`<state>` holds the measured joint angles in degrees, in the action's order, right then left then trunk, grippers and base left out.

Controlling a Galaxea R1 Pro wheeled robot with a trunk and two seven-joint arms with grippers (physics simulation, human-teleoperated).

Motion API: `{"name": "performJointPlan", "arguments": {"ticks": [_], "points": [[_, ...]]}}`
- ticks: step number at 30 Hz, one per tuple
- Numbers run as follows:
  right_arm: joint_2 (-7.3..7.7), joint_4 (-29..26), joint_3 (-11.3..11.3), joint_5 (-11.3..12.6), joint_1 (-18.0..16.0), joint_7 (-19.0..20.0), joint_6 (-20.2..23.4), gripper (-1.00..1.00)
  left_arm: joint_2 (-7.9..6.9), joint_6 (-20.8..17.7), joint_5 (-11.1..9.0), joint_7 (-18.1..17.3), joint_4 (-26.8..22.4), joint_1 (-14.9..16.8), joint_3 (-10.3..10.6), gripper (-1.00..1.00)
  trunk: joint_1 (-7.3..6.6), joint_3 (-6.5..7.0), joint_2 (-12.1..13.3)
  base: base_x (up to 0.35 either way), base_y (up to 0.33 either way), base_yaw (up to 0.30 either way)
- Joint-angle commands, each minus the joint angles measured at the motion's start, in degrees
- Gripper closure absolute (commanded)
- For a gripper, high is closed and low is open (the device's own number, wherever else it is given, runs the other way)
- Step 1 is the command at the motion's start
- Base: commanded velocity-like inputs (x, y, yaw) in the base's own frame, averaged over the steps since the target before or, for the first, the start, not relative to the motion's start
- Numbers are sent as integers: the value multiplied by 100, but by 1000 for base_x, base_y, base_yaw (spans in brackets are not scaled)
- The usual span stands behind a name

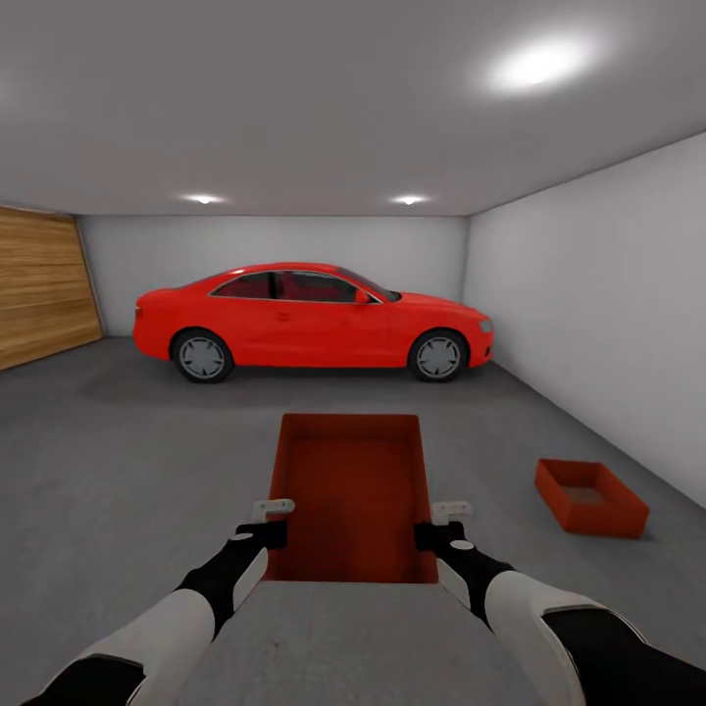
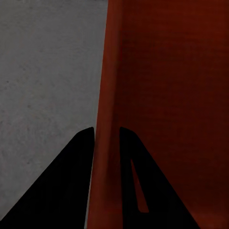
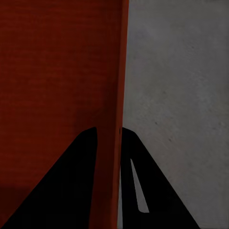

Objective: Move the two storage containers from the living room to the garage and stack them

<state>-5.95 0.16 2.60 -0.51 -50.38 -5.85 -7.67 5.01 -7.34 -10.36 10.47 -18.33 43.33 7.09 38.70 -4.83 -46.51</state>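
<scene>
- Head view takes in the garage point(image 1: 588, 294) — pale grey walls, a dark grey concrete-like floor point(image 1: 118, 461) and a glossy red car point(image 1: 312, 319) parked broadside at the far end, with a wooden door point(image 1: 39, 294) on the left wall.
- Held out in front of the trunk is the carried orange-red open-topped rectangular storage container point(image 1: 351, 495); its long axis runs straight away from the robot toward the car, open top up, and it hangs above the floor.
- Ahead and to the right, near the right wall, the second orange-red open-topped storage container point(image 1: 590, 498) sits flat on the floor; its long axis is skewed — far end turned toward the left — so it does not line up with the carried one.
- That offset is what the stacking turns on, I judge: the resting box lies on the right arm's side, well apart, so the carried box must travel right and turn to match.
- Left gripper point(image 1: 273, 509) is clenched on the carried box's left wall; the left wrist view shows that wall point(image 2: 106, 143) pinched between the dark fingers.
- Right gripper point(image 1: 451, 511) is likewise clamped on the right wall point(image 3: 109, 143), one finger on each face.
</scene>
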Motion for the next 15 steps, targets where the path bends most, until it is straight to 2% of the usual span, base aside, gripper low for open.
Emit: {"name": "performJointPlan", "arguments": {"ticks": [1,15], "points": [[228,19,-136,77,-2,-232,-24,100,-9,260,78,395,-30,10,-146,100,5,-10,-7,320,0,0],[240,19,-136,77,1,-232,-33,100,-9,260,78,395,-30,8,-146,100,5,-10,-7,320,0,0]]}}
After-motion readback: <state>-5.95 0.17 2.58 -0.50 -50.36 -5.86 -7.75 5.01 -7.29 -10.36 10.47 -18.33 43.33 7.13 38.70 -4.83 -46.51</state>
